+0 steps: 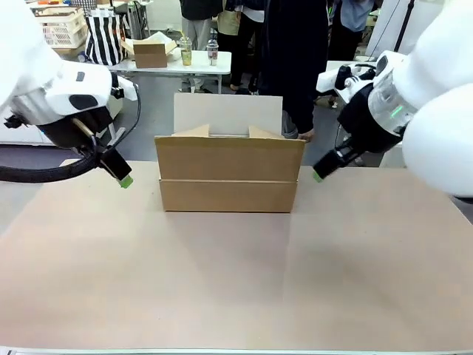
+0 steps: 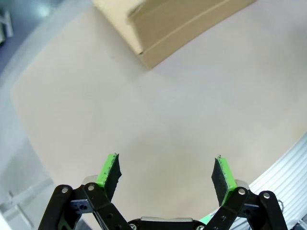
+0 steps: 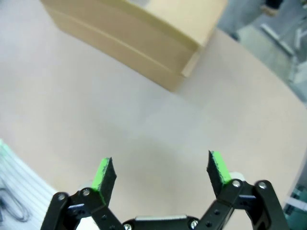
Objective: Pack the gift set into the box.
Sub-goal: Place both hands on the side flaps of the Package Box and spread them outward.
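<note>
The desk [image 1: 236,281] carried the open box [image 1: 229,177] toward twelve o'clock. The left gripper [image 2: 168,172] at nine and the right gripper [image 3: 160,175] at three hovered empty, fingers apart. A careless inward swing could shove the box or buckle a flap.

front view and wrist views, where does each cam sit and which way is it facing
Front: between the arms, facing across the table at the box and a person; left tool and right tool show.
Left wrist: on the left arm, facing down at table and a box corner; left tool open.
Right wrist: same from the right arm; right tool open.
All share the box.
</note>
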You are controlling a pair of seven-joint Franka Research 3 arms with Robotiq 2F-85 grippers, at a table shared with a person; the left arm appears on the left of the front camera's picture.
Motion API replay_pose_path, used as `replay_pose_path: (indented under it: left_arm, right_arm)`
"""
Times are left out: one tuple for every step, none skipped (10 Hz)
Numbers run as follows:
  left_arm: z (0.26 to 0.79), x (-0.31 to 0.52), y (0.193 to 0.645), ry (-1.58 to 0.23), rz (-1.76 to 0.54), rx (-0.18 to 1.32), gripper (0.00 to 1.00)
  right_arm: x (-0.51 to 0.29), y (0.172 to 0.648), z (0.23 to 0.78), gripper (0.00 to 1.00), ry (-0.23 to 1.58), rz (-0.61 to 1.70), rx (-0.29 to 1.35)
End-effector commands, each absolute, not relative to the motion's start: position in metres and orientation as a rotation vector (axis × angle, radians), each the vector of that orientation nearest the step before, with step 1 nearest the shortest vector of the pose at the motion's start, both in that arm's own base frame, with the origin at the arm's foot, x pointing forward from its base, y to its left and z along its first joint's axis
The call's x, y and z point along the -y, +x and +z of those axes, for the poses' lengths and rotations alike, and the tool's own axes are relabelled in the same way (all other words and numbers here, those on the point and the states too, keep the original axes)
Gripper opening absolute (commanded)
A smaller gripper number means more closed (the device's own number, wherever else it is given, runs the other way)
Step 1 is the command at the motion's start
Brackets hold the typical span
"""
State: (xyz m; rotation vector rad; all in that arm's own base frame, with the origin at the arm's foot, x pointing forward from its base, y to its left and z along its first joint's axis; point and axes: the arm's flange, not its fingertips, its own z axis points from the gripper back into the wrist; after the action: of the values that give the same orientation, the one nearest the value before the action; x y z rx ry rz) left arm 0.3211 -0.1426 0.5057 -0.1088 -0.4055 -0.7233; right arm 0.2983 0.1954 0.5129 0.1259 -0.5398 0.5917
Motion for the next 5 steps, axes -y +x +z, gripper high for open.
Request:
replay_pose_path:
  left_arm:
    - [0.528,0.123,0.315,-0.467,-0.865,0.476,1.00]
    - [0.537,0.105,0.314,-0.555,-0.845,0.482,1.00]
    - [0.545,0.076,0.309,-0.685,-0.795,0.488,1.00]
    - [0.546,0.048,0.305,-0.872,-0.743,0.525,1.00]
    - [0.541,0.022,0.303,-1.040,-0.679,0.572,1.00]
  right_arm:
    - [-0.169,0.274,0.511,1.00,0.626,0.516,0.630]
    - [-0.158,0.262,0.523,1.00,0.816,0.339,0.685]
    - [-0.132,0.244,0.536,1.00,1.020,0.145,0.811]
    - [-0.101,0.231,0.541,1.00,1.167,0.023,0.884]
    - [-0.075,0.223,0.540,1.00,1.289,-0.065,0.900]
